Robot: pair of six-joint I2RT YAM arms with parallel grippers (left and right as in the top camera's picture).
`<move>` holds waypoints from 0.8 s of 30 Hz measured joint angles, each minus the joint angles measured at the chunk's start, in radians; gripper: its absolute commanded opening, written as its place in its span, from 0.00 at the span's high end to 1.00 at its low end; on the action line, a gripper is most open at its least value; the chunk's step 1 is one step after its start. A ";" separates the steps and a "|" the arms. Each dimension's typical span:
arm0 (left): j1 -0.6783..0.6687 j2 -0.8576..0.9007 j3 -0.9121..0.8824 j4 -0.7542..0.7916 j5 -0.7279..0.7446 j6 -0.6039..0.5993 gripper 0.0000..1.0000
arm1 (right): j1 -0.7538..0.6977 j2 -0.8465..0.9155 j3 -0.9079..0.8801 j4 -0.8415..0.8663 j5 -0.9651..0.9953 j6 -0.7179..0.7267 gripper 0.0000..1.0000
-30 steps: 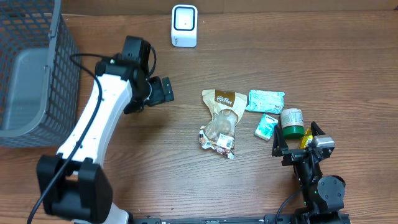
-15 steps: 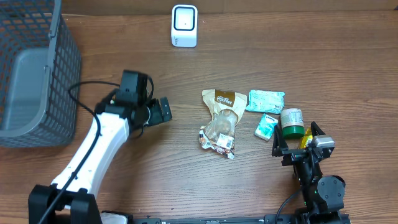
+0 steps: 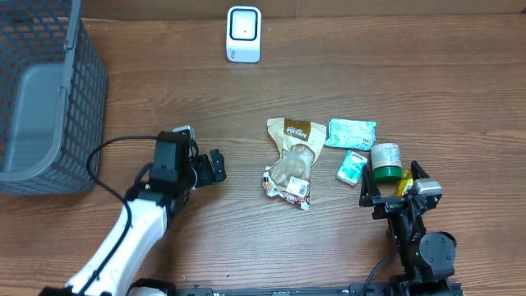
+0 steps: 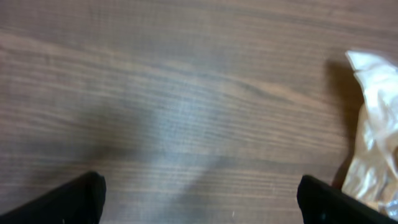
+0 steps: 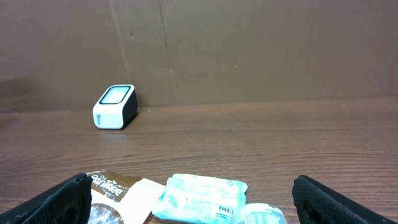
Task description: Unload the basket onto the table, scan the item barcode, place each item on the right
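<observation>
On a wood-grain table point(image 3: 164, 82), 5 grocery items lie in a loose cluster right of centre. They are 1 crinkled clear-and-brown snack bag point(image 3: 292, 160), 1 soft teal packet point(image 3: 352, 132), 1 small teal box point(image 3: 352, 167), 1 green-lidded jar point(image 3: 385, 162) and 1 small yellow packet. A single white barcode scanner point(image 3: 244, 34), a rounded block with a dark window, stands well apart at the far edge. At the left corner sits 1 grey wire-mesh basket point(image 3: 41, 99), cut off by the frame.

The left gripper point(image 3: 219, 165) has its jaws spread wide and holds nothing. It hangs over bare wood to the left of the bag (its wrist camera catches only a blurred corner of clear wrapper). The right gripper point(image 3: 391, 182), equally wide and empty, sits at the near edge just beside the jar. Its wrist view clips the jar and bag at the bottom. The label print is too fine to read.
</observation>
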 measured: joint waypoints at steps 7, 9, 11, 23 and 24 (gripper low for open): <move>0.000 -0.101 -0.152 0.295 0.016 0.096 0.00 | 0.000 0.000 0.000 0.000 0.000 0.000 0.00; 0.000 -0.121 -0.182 0.377 0.032 0.135 0.00 | 0.000 0.000 0.000 0.001 -0.001 0.000 0.00; 0.000 -0.142 -0.203 0.446 0.056 0.174 0.00 | 0.000 0.000 0.000 0.000 0.000 0.000 0.00; 0.000 -0.348 -0.270 0.510 0.111 0.295 0.00 | 0.000 0.000 0.000 0.000 0.000 0.000 0.00; 0.000 -0.370 -0.281 0.510 0.110 0.299 0.00 | 0.000 0.000 0.000 0.000 0.000 0.000 0.00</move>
